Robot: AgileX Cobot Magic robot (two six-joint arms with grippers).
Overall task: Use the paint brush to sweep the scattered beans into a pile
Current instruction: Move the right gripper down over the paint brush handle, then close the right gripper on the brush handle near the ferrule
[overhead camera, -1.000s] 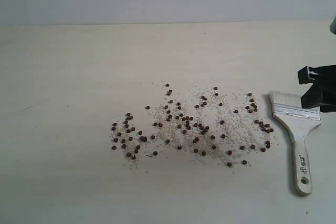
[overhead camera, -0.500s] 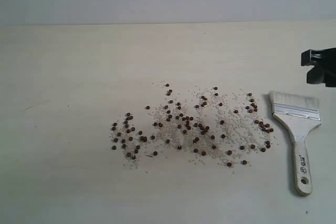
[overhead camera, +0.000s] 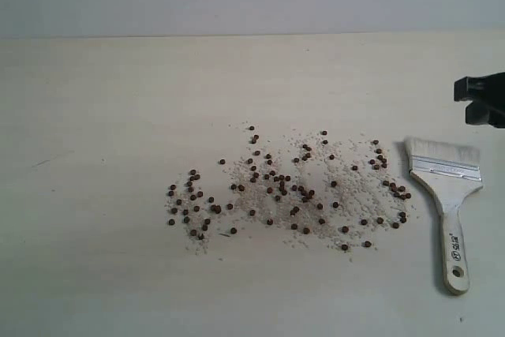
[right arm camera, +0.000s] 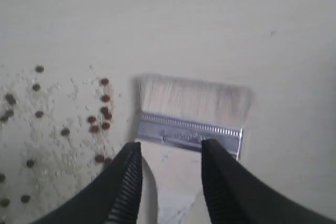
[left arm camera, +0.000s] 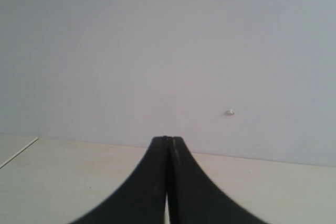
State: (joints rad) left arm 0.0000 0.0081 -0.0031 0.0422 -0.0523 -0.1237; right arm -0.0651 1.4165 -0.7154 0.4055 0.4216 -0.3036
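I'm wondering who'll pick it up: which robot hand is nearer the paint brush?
Right. The open right hand hovers near the paint brush, by its bristles, not touching. The shut left hand sees only wall and table.

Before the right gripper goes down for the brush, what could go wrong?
1. The open right gripper hangs near the ferrule of the paint brush, which lies flat on the table. The jaws may slip off the thin handle.
2. The beans lie close beside the bristles. Lifting the brush may flick them farther apart.

one paint brush (overhead camera: 448, 203), dozens of beans (overhead camera: 282, 188), many finer whitish crumbs (overhead camera: 351, 189).
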